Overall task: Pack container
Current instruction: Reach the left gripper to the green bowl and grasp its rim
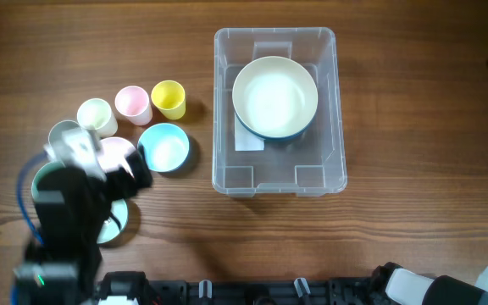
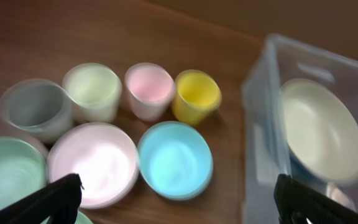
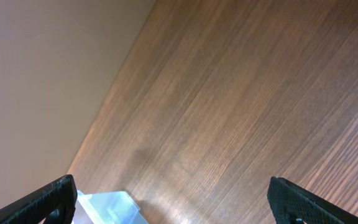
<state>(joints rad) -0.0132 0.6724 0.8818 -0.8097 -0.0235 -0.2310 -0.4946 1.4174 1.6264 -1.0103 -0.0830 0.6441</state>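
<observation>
Squarely upright, the container (image 1: pixel 322 157) runs lengthwise top-to-bottom overhead (bowl (image 1: pixel 274 97) inside).

Black left arm (image 1: pixel 64 222), grey wrist block (image 1: pixel 76 146), blue cable (image 1: pixel 29 216), green light (image 1: pixel 39 277), black jaws

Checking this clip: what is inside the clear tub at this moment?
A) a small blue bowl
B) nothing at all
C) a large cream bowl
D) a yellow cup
C: the large cream bowl lies inside the tub, while the yellow cup and the small blue bowl stand outside it.
</observation>
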